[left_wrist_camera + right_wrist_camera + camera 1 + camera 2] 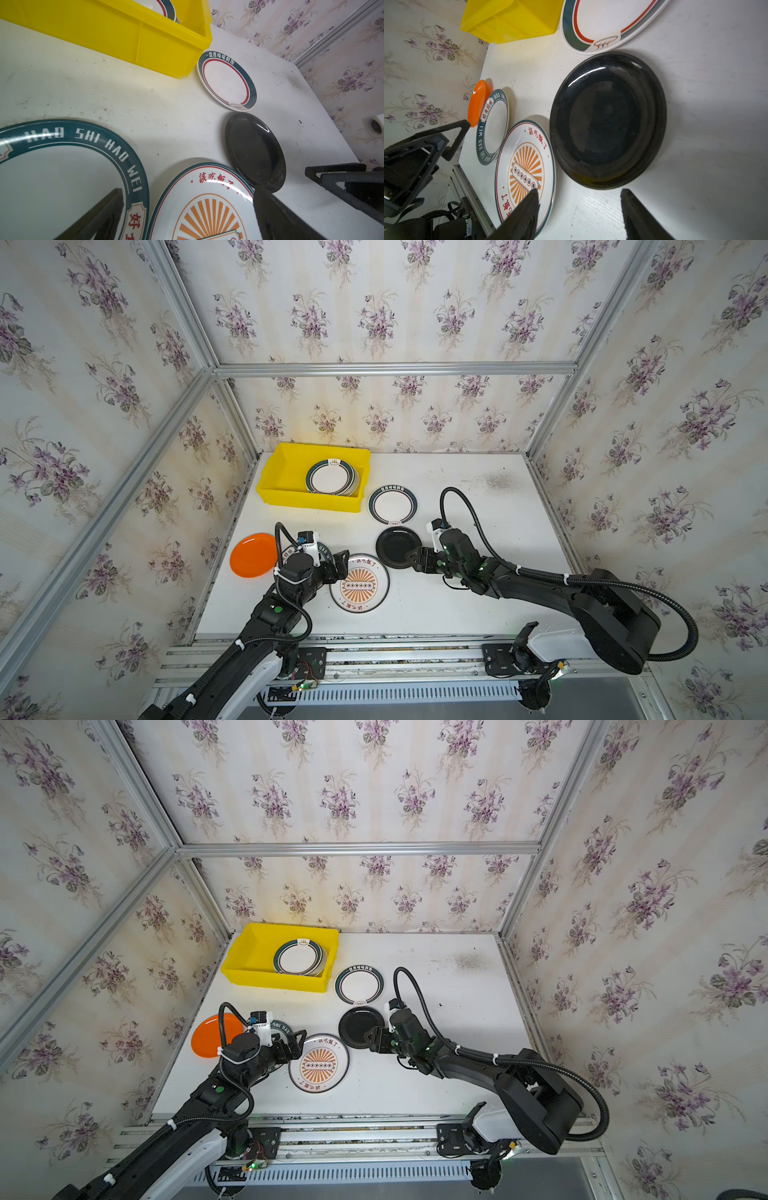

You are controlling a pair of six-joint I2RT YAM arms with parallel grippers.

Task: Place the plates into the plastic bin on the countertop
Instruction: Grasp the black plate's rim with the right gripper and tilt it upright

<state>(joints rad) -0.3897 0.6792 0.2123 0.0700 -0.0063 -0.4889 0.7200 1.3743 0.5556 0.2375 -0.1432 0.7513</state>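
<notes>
Stretching left-right, plastic bin point(307, 501) holds stacked plates point(331, 481), possibly tilted.

The left arm point(208, 1094) covers most of a green-rimmed plate point(281, 1026), perhaps touching the orange plate point(208, 1038).

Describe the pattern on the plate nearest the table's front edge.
The plate shows an orange sunburst on white, clearest in the right wrist view.

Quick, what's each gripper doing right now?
Left gripper: open, holding nothing.
Right gripper: closing, holding nothing, just short of the black plate.
</notes>
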